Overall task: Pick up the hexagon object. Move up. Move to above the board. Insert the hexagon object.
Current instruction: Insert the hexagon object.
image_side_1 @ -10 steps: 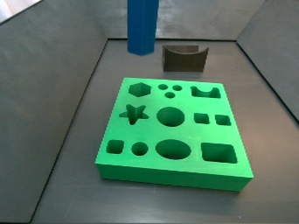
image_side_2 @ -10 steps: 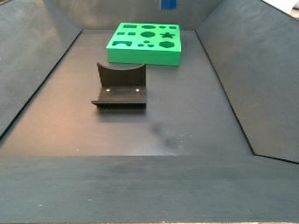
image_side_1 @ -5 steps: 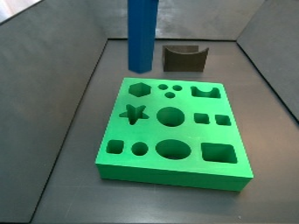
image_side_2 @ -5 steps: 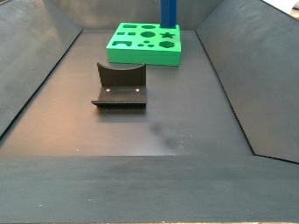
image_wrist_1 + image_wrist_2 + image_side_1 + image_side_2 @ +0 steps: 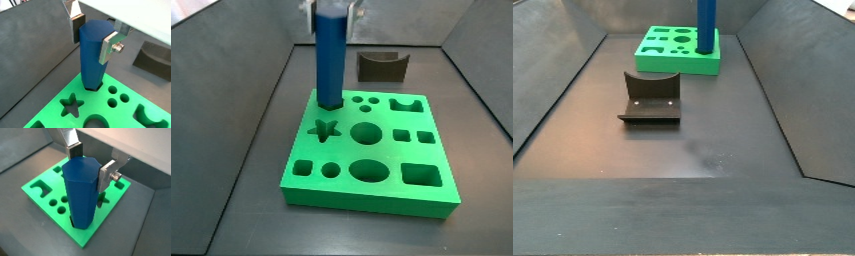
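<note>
The hexagon object (image 5: 330,60) is a tall blue post. It stands upright with its lower end just over the hexagon hole at a corner of the green board (image 5: 372,200). It also shows in a side view (image 5: 707,25) and in both wrist views (image 5: 93,65) (image 5: 81,198). My gripper (image 5: 93,37) (image 5: 91,165) is shut on the post's top; in a side view it is at the upper edge (image 5: 333,8). The board with its shaped holes shows in both wrist views (image 5: 50,115) (image 5: 115,197) and at the far end in a side view (image 5: 673,64).
The dark fixture (image 5: 651,97) (image 5: 382,66) stands on the grey floor in the middle of the bin, apart from the board; it also shows behind the board. Sloped grey walls (image 5: 553,70) close in the floor on all sides.
The gripper has come down with the hexagon object. Its lower end was above and behind the board and now is just over the hexagon hole.
</note>
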